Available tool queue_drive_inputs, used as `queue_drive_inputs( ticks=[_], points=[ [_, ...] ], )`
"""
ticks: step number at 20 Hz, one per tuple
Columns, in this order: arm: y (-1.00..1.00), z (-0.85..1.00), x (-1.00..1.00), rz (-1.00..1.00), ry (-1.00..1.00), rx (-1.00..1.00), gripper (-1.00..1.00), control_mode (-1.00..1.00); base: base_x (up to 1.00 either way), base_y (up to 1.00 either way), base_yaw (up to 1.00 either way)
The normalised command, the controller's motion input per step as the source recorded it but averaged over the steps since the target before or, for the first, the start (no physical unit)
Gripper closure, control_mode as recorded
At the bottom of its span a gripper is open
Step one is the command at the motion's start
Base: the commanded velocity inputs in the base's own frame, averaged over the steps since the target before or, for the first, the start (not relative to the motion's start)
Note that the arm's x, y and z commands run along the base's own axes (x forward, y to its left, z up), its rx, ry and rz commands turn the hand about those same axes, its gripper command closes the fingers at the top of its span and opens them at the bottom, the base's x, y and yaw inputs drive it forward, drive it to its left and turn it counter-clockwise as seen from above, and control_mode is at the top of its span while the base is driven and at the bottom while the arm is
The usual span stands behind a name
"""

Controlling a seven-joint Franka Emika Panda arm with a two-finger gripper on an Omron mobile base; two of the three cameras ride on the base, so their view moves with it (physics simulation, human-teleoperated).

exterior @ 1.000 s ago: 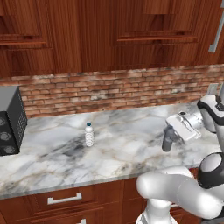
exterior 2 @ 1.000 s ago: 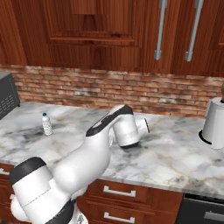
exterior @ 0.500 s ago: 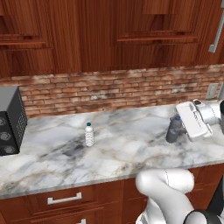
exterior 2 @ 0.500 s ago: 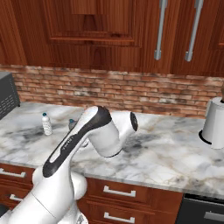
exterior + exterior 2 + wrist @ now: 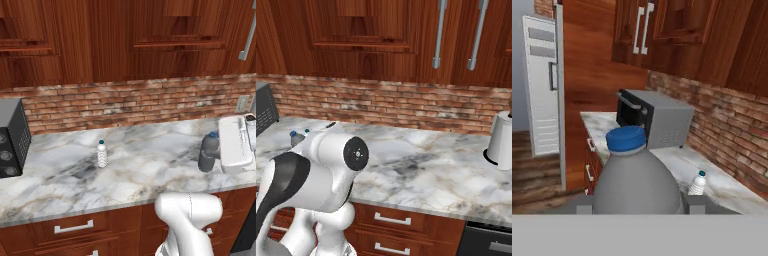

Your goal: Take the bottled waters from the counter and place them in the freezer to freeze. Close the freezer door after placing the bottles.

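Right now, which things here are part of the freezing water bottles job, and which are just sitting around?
Part of the job:
- grey bottle, held in the gripper
- clear bottle, standing on the counter

Just sitting around:
- microwave at the counter's left end
- white canister at its right end

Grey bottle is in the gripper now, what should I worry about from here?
The gripper is shut on the grey bottle high on its body, so it may tip or slip during a swing. The clear bottle stands upright on the counter; a sweeping arm may knock it.
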Motion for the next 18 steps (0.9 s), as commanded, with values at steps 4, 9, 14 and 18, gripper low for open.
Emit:
queue_drive_inputs(
  ticks=[4, 9, 14, 18],
  points=[
    [0.06, 0.35, -0.98, -0.29, -0.07, 0.16, 1.00, -1.00, 0.00, 0.00, 0.00],
    [0.01, 0.00, -0.22, -0.22, 0.06, 0.22, 1.00, -1.00, 0.00, 0.00, 0.00],
    [-0.11, -0.08, -0.18, -0.11, 0.03, 0.06, 1.00, -1.00, 0.00, 0.00, 0.00],
    [-0.29, -0.10, -0.50, -0.02, -0.15, 0.26, 1.00, -1.00, 0.00, 0.00, 0.00]
  ],
)
